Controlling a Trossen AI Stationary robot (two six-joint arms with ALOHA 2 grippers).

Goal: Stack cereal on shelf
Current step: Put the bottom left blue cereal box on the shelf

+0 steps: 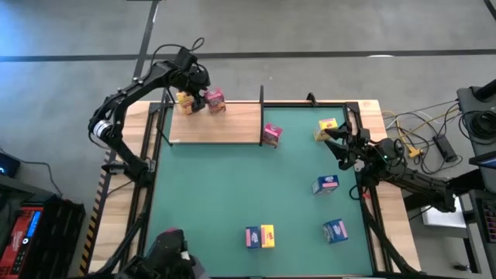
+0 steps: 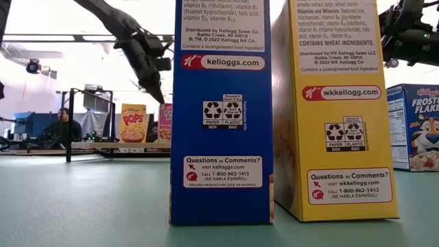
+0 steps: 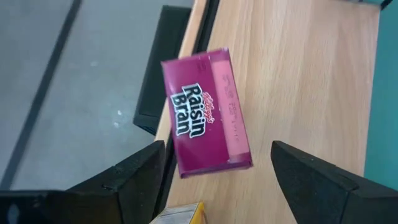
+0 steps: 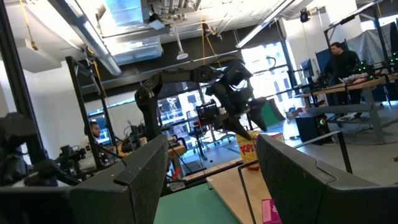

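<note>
A pink Raisin Bran cereal box [image 3: 205, 112] stands on the pale wooden shelf [image 1: 225, 128], at its far edge. A yellow cereal box [image 1: 184, 101] stands right beside it. My left gripper [image 3: 217, 149] hovers open just above the pink box, a finger on either side and clear of it. In the low view it [image 2: 152, 81] hangs above the yellow box [image 2: 133, 123] and the pink box [image 2: 165, 122]. My right gripper [image 1: 339, 144] waits open at the table's right edge, next to another yellow box [image 1: 327, 129].
Another pink box [image 1: 271, 135] stands on the green mat [image 1: 232, 194] by the shelf's right end. Two blue boxes [image 1: 325, 184] [image 1: 335, 230] stand at the right. A blue and yellow pair [image 1: 260, 236] stands near the front edge. Black uprights [image 1: 261, 116] frame the shelf.
</note>
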